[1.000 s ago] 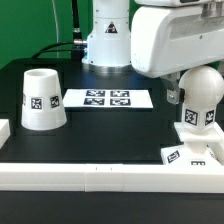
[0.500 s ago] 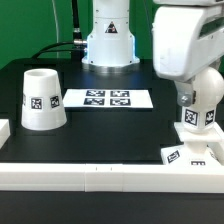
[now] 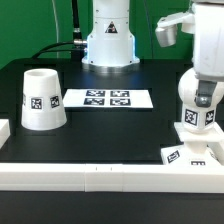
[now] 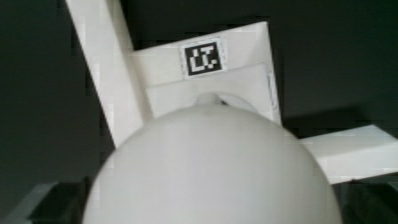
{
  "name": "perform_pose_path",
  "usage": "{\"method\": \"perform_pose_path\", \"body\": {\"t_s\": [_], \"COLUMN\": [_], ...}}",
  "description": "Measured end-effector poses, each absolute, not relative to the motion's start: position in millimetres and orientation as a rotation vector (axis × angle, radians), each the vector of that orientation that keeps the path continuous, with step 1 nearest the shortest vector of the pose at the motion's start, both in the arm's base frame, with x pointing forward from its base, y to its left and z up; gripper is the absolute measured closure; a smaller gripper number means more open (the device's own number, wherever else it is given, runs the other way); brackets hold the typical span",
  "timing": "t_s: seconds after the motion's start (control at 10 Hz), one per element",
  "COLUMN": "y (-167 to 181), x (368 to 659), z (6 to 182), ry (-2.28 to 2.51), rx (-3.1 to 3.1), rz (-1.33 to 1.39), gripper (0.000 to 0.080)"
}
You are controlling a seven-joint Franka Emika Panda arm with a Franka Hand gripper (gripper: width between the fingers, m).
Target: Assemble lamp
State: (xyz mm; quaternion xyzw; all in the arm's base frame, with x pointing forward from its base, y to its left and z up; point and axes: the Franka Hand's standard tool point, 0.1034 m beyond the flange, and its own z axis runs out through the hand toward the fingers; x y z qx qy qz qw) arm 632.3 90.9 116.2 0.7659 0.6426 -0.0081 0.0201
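Fingers at the bulb (image 3: 193,88), grip open

Fingers of the gripper (image 3: 205,98) hang at the bulb's round top; they are open, not clenched. Just beneath them the bulb stands upright on the base (image 3: 190,152). The shade (image 3: 42,98) sits well apart from them.

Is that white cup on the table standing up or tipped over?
Upright: the shade stands on its wide end, narrow open top up.
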Motion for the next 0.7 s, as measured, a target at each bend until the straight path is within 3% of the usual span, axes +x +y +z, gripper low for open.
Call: {"method": "perform_pose_path", "body": {"t_s": [0.5, 0.6, 0.7], "y": [86.5, 85.6, 85.4], "x": [634.4, 634.4, 634.4], "z": [117.2, 116.9, 116.9], "ry": [2.369, 2.381, 2.37], "rx": [1.957, 1.944, 1.957], "rz": [-0.064, -0.065, -0.065], "gripper": [0.01, 0.021, 0.0223]}}
